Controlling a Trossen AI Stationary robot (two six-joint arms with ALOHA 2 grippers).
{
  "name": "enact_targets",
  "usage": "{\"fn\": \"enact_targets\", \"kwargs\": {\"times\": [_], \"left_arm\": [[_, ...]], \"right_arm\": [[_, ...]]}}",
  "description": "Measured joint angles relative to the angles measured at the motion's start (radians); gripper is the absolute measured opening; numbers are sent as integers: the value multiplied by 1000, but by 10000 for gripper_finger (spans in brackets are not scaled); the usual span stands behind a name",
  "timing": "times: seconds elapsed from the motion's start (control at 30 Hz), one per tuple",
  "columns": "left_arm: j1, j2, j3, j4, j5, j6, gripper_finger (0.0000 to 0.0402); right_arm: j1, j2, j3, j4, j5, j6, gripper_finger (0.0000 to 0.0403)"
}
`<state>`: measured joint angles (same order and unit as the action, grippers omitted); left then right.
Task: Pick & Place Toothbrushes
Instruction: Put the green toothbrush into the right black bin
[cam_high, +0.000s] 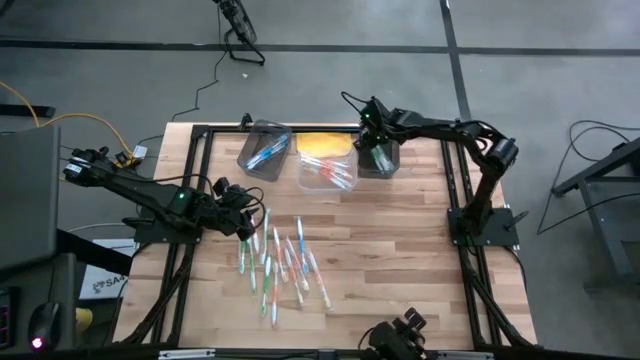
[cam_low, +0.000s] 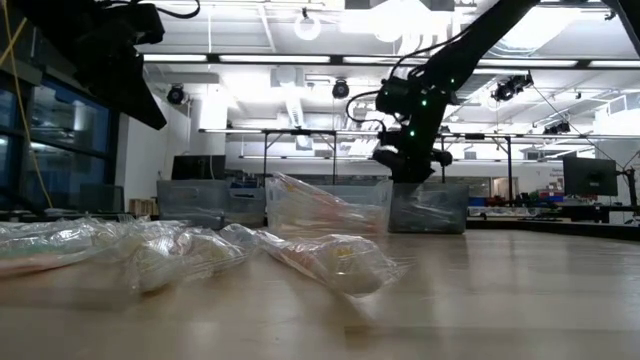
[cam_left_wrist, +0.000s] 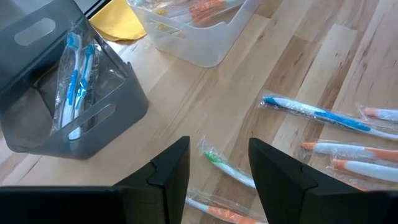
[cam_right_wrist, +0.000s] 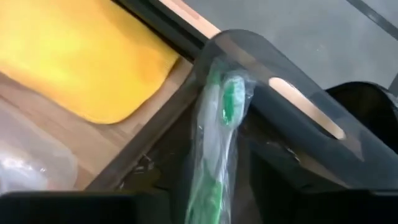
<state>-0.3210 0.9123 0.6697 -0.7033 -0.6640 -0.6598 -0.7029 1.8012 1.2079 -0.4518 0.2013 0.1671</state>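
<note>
Several wrapped toothbrushes (cam_high: 282, 262) with green, blue and orange handles lie scattered on the wooden table. My left gripper (cam_high: 245, 218) hovers open just beyond their far left end, over a green one (cam_left_wrist: 229, 169). My right gripper (cam_high: 375, 148) hangs over the right dark bin (cam_high: 386, 166) at the table's far edge, pointing steeply down. A wrapped green toothbrush (cam_right_wrist: 219, 124) stands in that bin, its head leaning on the bin's wall (cam_right_wrist: 292, 78) and its lower part between my right gripper's (cam_right_wrist: 211, 208) open fingers. My right gripper's fingers stand on either side of the green toothbrush's lower handle (cam_right_wrist: 208, 199), coming from above into the bin. The wrapper fills most of the gap, and I cannot tell whether the fingers touch it.
A dark bin (cam_high: 264, 150) with blue toothbrushes (cam_left_wrist: 73, 81) stands at the far left. Beside it is a clear bin (cam_high: 328, 168) with orange ones, and a yellow pad (cam_high: 322, 143) lies behind that. A black frame (cam_high: 200, 135) runs round the table.
</note>
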Motion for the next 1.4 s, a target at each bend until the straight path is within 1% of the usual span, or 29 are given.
{"fn": "enact_targets", "kwargs": {"times": [0.1,0.17,0.3,0.4,0.47,0.53,0.63,0.73,0.87,1.07,1.23,1.33,1.4], "left_arm": [[0,0,0,0,0,0,159],[0,0,0,1,0,0,159],[0,0,0,5,0,0,159],[0,0,0,13,0,-16,159],[0,0,1,-18,2,-100,159],[0,4,1,-86,17,-237,159],[0,10,1,-182,89,-433,159],[0,9,1,-214,186,-538,159],[0,26,2,-251,295,-610,159],[0,139,1,-266,408,-732,159],[0,233,1,-269,449,-781,159],[0,267,1,-265,443,-785,159],[0,283,1,-265,420,-785,159]], "right_arm": [[0,-44,0,-41,-7,33,193],[1,-81,1,-80,-29,56,217],[21,-166,1,-194,-48,89,240],[62,-236,1,-269,-33,120,242],[103,-278,1,-311,1,143,240],[154,-315,1,-350,50,173,238],[235,-362,1,-409,116,227,235],[327,-391,1,-450,173,304,235],[456,-403,1,-500,239,409,235],[639,-403,0,-521,344,545,235],[747,-403,0,-519,435,616,235],[786,-403,0,-518,456,627,235],[806,-403,0,-517,464,644,235]]}}
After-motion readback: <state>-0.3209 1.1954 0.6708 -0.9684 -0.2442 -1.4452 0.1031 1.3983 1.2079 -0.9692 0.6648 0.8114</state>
